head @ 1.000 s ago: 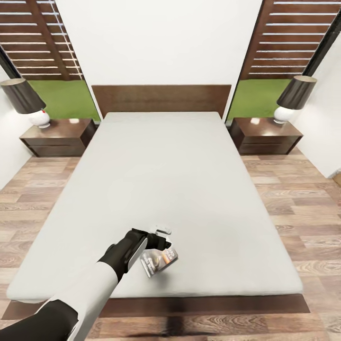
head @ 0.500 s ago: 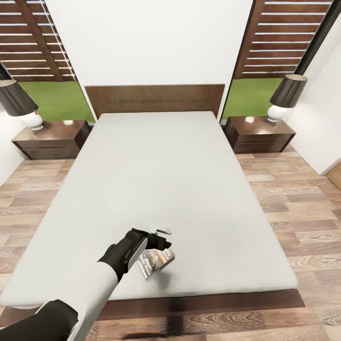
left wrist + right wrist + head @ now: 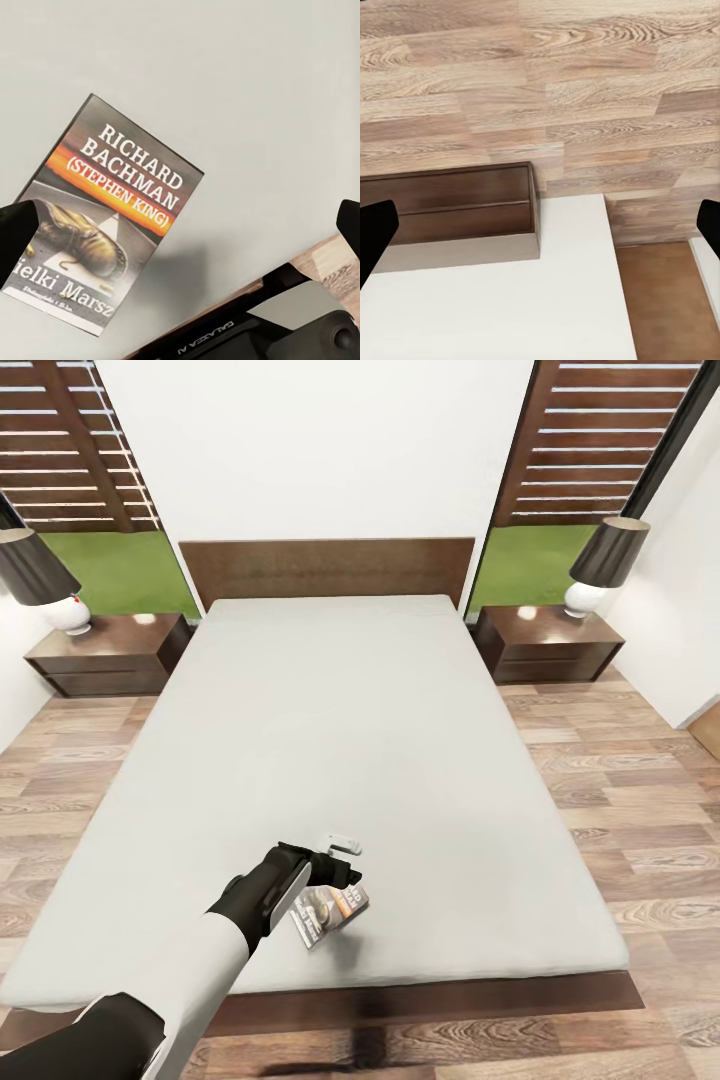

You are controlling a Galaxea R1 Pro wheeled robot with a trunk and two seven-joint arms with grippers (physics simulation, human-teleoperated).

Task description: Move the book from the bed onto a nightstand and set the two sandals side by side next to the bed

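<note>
Book (image 3: 330,913) near bed's (image 3: 420,760) foot edge

the book (image 3: 112,217) lies flat on the pale-grey bed (image 3: 247,82) — cover up, reading "richard bachman (stephen king)" over an orange band. the left hand (image 3: 184,232) has its two dark fingertips (image 3: 15,236) wide apart, one overlapping the book's corner.

The book (image 3: 330,913), a thin paperback with an orange band and white lettering, is lying tilted on the pale-grey bed (image 3: 380,720) at lower centre; nightstands (image 3: 105,652) are flanking the headboard.
</note>
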